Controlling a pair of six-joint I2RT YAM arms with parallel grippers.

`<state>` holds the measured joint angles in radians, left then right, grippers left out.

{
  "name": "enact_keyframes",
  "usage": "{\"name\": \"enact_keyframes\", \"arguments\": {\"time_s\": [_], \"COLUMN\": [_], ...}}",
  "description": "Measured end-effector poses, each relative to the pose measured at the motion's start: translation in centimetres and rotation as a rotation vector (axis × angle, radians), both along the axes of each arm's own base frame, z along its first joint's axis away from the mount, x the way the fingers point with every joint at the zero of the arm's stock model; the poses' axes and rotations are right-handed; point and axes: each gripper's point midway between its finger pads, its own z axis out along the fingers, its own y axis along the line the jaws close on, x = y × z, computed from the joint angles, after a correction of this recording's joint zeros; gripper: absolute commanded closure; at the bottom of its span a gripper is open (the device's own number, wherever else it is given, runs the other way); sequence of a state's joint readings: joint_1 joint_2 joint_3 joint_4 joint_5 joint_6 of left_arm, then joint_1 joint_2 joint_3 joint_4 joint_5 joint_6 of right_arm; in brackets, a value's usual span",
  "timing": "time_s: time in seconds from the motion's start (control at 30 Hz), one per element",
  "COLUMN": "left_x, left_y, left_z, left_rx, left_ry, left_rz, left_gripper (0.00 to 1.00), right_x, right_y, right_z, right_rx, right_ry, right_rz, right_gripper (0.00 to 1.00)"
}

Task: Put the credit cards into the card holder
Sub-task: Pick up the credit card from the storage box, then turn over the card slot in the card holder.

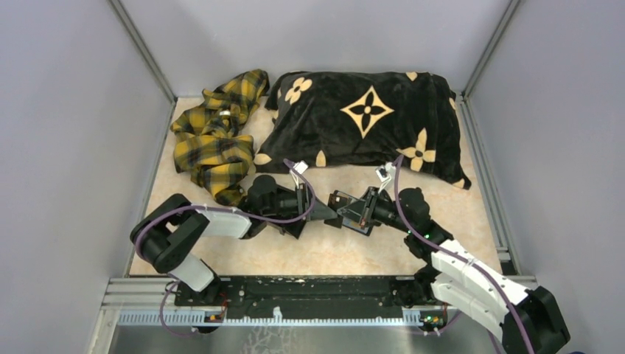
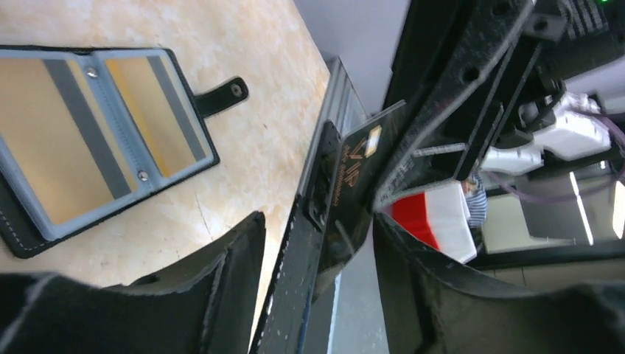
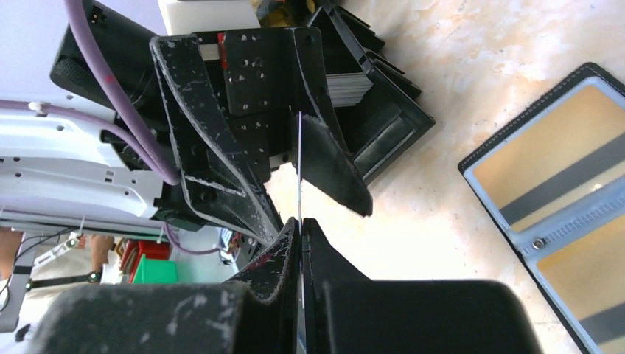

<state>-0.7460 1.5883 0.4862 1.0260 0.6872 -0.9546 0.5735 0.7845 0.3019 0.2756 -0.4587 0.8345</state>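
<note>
The right gripper point(image 3: 301, 230) has its jaws pressed together on one card point(image 3: 300, 162), which is held roughly flat between the two arms. The left gripper point(image 2: 317, 221) has its jaws apart, one finger on each face of that card. It does not clamp the card, though I cannot tell whether a finger brushes it.

The card holder point(image 2: 88, 133) lies open and flat on the table point(image 1: 309, 251), below the right gripper's jaws and apart from them. Its visible pockets each show a gold card with a grey stripe, so part of the job looks done. One card is in the air, and a stack of cards point(image 3: 346, 85) sits in the black tray point(image 3: 390, 125) just behind the left jaws, so several appear to be left.

Clear air lies between the jaws and the holder, giving room to swing the card across. The holder's strap point(image 2: 221, 96) sticks out towards the jaws and could catch. The pocket mouths look tight. The pillow point(image 1: 368, 118) and plaid cloth point(image 1: 214, 133) lie well beyond the jaws.
</note>
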Motion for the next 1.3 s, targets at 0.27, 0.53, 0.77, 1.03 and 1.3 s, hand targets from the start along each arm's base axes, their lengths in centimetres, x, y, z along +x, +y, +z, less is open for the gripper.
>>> {"name": "enact_keyframes", "arguments": {"time_s": [0.27,0.53,0.77,1.03,1.3], "left_x": [4.0,7.2,7.6,7.4,7.2], "left_y": [-0.1,0.0,0.2,1.0,0.8], "left_z": [-0.9,-3.6,-7.5,-10.5,-11.1], "left_rx": [0.157,0.405,0.601,0.717,0.732], "left_ry": [-0.005,-0.005,0.002,0.012,0.007], "left_rz": [0.185,0.355,0.401,0.405,0.396], "left_gripper": [0.37,0.45,0.49,0.51,0.52], "right_x": [1.2,1.9,1.3,1.2,1.8], "right_y": [-3.2,-8.3,-11.3,-12.5,-13.2], "right_z": [-0.3,-4.9,-8.4,-9.7,-10.1], "right_rx": [-0.144,-0.419,-0.591,-0.658,-0.651], "right_ry": [0.051,0.204,0.299,0.339,0.371], "right_rz": [-0.193,-0.427,-0.520,-0.566,-0.601], "right_gripper": [1.00,1.00,1.00,1.00,1.00]}}
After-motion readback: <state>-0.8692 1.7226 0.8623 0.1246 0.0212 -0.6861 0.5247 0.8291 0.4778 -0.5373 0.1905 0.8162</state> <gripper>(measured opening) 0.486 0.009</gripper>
